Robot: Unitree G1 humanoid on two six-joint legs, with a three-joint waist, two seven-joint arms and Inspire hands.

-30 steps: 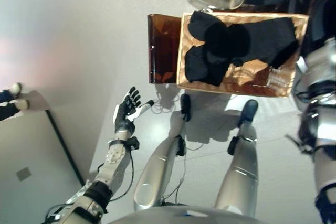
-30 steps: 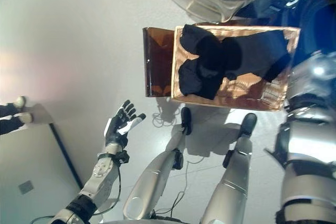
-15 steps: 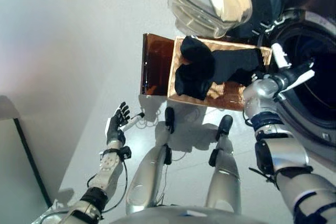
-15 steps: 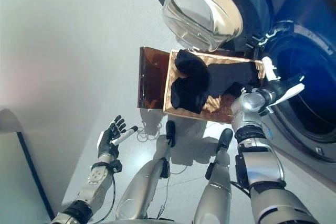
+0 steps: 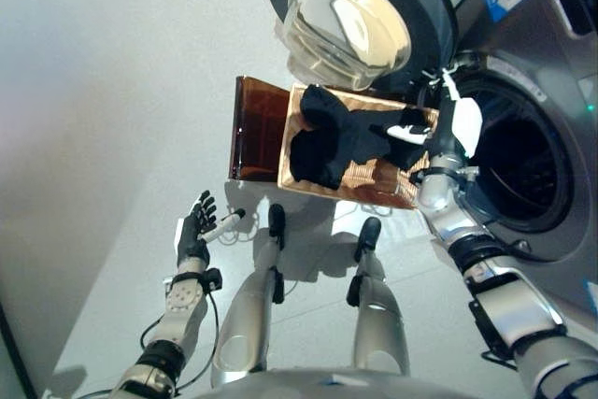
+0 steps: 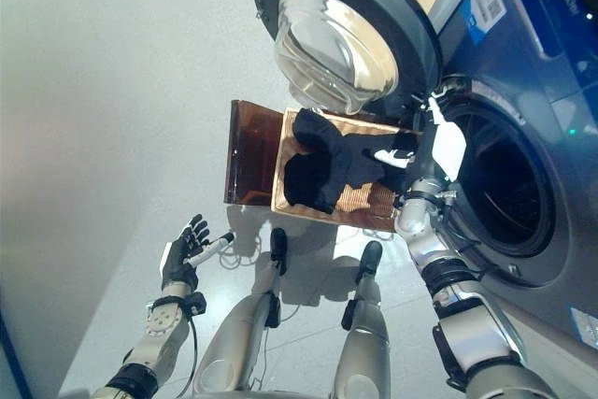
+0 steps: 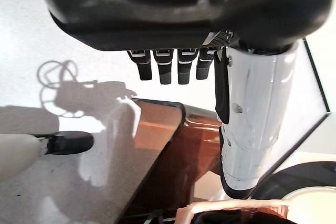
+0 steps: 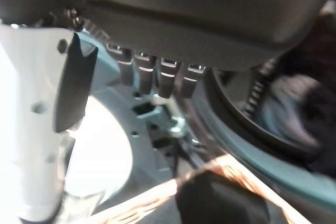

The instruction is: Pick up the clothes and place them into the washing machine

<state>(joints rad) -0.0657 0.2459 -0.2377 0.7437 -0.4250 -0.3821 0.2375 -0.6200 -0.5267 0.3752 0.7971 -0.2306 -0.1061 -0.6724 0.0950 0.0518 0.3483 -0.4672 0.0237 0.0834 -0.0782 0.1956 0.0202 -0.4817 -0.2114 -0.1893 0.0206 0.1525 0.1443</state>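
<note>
Black clothes lie heaped in the shallow wicker basket on the dark brown box. The washing machine's drum opening gapes just right of the basket, its round glass door swung open behind. My right hand is raised at the basket's right end, beside the drum opening, fingers straight and holding nothing. The basket rim and black cloth show below it. My left hand hangs open and empty over the floor, left of the box.
The washing machine's grey front fills the right side. Pale floor spreads to the left of the box. Something pale and blurred shows inside the drum.
The whole picture has shifted, so the camera moved and the machine came into view. My right arm has risen, bringing the hand to the basket's right end by the drum.
</note>
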